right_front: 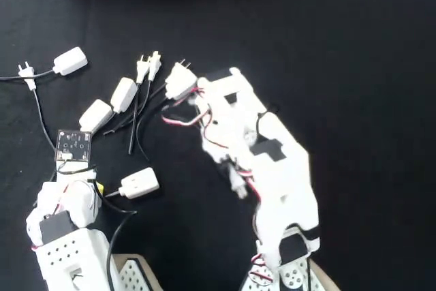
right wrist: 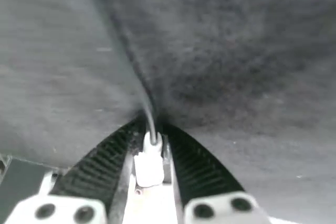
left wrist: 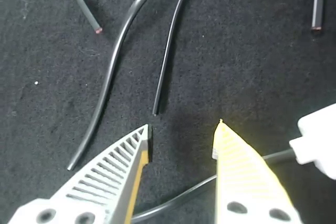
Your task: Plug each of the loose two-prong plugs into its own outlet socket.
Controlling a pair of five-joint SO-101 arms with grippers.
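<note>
Okay, my right end effector [right wrist: 152, 129] is clamped narrow on a white two-prong plug [right wrist: 148, 166], with its black cable running out ahead. That plug is held low over the black counter [right_front: 354, 66]. My left end effector [left wrist: 182, 128] is partly open and holds nothing. It hangs over loose black cables [left wrist: 167, 51], with a white outlet socket [left wrist: 319, 139] just beside it.

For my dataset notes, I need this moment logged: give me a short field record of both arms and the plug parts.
surface: table under black cloth
left pincer: open, over cloth among black cords
right pincer: shut on a white plug
loose plugs: four lying on the cloth, none in a socket
sockets: five white blocks, each apart from the plugs
</note>
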